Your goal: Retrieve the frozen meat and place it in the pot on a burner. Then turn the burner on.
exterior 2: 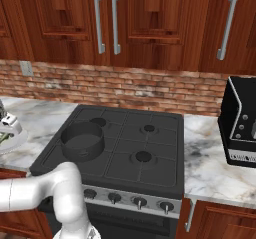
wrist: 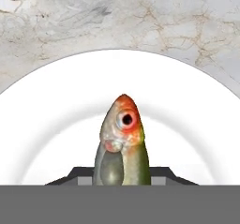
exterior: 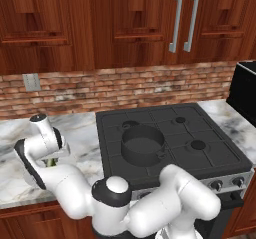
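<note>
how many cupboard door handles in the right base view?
4. Two handles hang side by side at upper left, one is at upper right, and one is on the lower cupboard at lower right. More may lie outside the frame.

A black gas cooktop (exterior: pixel 200 128) is sitting set into the marble bench (exterior: pixel 85 128), its row of round knobs (exterior 2: pixel 137 201) facing forward along the silver front edge. A red brick backsplash (exterior: pixel 125 88) is running behind it, carrying a grey wall outlet (exterior: pixel 31 82) at the left. Dark wooden cabinets (exterior 2: pixel 150 18) with long steel handles (exterior: pixel 182 20) are hanging overhead. A black appliance (exterior 2: pixel 243 125) is standing on the bench to the right. A round white plate (wrist: pixel 56 124) is lying on the marble.
</note>
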Controlling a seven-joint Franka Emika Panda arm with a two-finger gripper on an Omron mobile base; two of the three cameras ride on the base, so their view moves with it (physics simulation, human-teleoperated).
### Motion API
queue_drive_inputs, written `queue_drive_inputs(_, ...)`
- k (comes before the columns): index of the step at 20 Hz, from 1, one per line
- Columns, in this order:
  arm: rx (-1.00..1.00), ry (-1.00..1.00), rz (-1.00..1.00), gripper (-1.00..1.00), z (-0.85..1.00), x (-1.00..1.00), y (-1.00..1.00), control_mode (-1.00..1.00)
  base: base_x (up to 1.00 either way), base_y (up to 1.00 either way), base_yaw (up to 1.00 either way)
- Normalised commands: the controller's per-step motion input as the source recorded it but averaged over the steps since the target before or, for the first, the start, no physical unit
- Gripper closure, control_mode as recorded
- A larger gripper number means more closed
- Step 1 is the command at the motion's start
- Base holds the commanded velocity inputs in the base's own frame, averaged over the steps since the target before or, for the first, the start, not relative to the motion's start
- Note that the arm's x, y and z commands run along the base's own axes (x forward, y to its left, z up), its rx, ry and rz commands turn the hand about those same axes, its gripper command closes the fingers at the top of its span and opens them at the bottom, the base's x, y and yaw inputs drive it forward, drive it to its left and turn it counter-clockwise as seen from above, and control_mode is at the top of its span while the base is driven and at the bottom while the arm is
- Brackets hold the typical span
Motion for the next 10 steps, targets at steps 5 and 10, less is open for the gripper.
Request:
queue_drive_inputs(5, 0.0, -0.15, -0.04, 1.0, 0.4, -0.45, -0.55, -1.0, 0.0, 0.0, 0.0)
queue_drive_inputs(10, 0.0, -0.22, -0.04, 1.0, 0.42, -0.67, -0.66, -1.0, 0.0, 0.0, 0.0)
